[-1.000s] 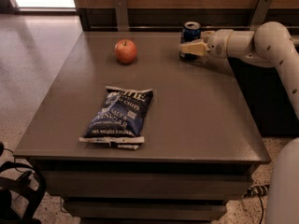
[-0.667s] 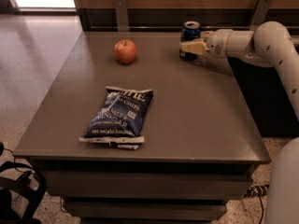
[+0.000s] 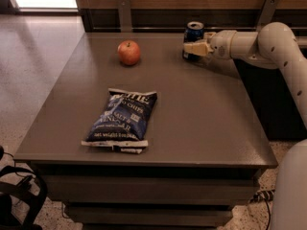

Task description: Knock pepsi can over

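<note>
The pepsi can [image 3: 194, 33] stands upright near the far right edge of the grey table [image 3: 201, 114]. It is dark blue with a silver top. My gripper [image 3: 193, 48] reaches in from the right on a white arm, level with the can's lower half and partly in front of it. It looks in contact with the can or very close to it.
A red apple [image 3: 129, 52] sits at the far middle of the table. A flat dark blue chip bag [image 3: 122, 120] lies nearer the front left. A wooden wall with metal brackets [image 3: 124, 11] runs behind the table. A dark object [image 3: 14, 195] stands on the floor at the lower left.
The gripper has edged slightly closer to the can. The can stands upright as before.
</note>
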`<state>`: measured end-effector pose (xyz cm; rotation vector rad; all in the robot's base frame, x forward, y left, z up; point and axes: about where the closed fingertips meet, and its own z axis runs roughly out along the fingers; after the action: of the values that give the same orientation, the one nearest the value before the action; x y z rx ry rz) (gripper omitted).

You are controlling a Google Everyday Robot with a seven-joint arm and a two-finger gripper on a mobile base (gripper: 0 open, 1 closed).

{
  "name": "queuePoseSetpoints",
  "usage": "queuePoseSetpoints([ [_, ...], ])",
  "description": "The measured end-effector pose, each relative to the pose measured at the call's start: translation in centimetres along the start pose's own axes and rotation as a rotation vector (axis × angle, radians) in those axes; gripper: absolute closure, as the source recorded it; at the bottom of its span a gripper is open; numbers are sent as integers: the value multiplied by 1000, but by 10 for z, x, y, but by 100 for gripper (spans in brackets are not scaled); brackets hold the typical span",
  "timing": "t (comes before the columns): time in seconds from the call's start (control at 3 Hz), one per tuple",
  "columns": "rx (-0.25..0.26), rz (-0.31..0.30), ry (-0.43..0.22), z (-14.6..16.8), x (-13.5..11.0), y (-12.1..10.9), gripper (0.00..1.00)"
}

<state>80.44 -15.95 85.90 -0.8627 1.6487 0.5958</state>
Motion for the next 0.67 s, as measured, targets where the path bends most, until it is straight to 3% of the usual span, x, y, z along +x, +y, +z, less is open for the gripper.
queuePoseSetpoints([
  [0.67,40,-64,143,-21,-10,0,100],
])
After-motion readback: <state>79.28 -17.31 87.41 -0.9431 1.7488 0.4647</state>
